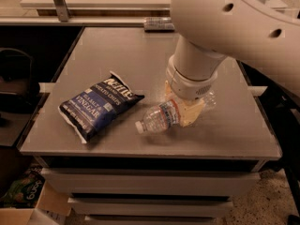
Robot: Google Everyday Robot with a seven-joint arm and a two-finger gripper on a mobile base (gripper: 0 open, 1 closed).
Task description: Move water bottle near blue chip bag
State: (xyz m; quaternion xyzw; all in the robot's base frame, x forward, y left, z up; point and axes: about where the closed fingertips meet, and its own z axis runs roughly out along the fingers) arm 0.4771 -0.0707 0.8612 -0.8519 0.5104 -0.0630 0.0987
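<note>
Gripper (186,115) low over table (117,55), jaws prob. clamping water bottle (157,120).

Dim warm light, dark surroundings, faint table (117,55) sheen, gripper (187,115) at water bottle (158,119)

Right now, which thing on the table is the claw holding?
The clear water bottle, lying sideways in the gripper; the blue chip bag lies apart.

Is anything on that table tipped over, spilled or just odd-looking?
The small clear ribbed plastic water bottle lies on its side, held in the robot's gripper, white cap toward the crinkled navy-blue chip bag. No spill shows.
</note>
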